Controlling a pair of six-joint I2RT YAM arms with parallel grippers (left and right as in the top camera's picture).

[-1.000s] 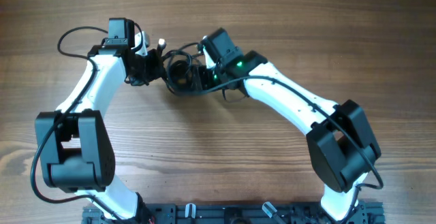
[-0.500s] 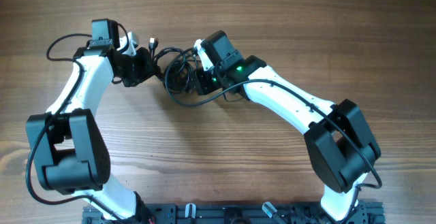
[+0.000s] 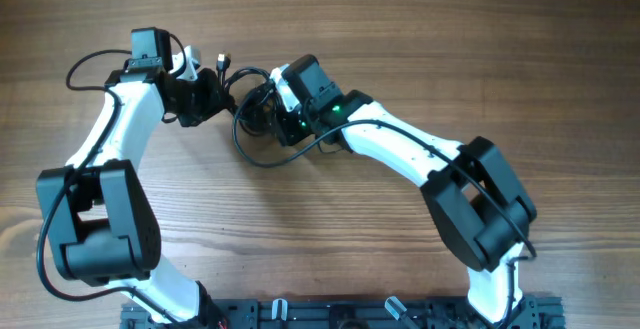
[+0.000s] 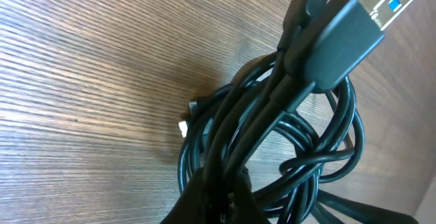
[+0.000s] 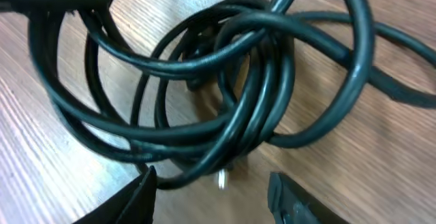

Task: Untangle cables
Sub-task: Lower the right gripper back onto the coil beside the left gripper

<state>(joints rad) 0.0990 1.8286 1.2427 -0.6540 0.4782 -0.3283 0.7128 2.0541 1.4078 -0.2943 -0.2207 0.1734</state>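
The cables [image 3: 256, 109] hang as a knotted black bundle above the wooden table [image 3: 420, 29], in the gap between the two arms, a little left of the table's middle and toward its far side. The left gripper [image 3: 210, 95] sits just to the left of the bundle with its jaws pinched together on a few strands. In its wrist view those strands rise from the coil and gather into a dark bunch at the bottom edge, close to the camera. One of them ends in a USB plug [image 4: 344, 40] with blue inserts, which sticks up past the gripper and off the wood. Below it the rest of the tangle hangs above the table in overlapping loops, with a small pale connector tip at its left edge. The right gripper [image 5: 211, 178] faces the bundle from the right side, jaws standing partly apart and closed on nothing. Its two dark fingers [image 5: 139, 200] frame the bottom of its wrist view, and the near rim of the coil lies just ahead of them, with a small metal-tipped connector [image 5: 222, 178] close to the gap between them. From overhead, the right arm's own cable loops past the bundle and runs over the right forearm.
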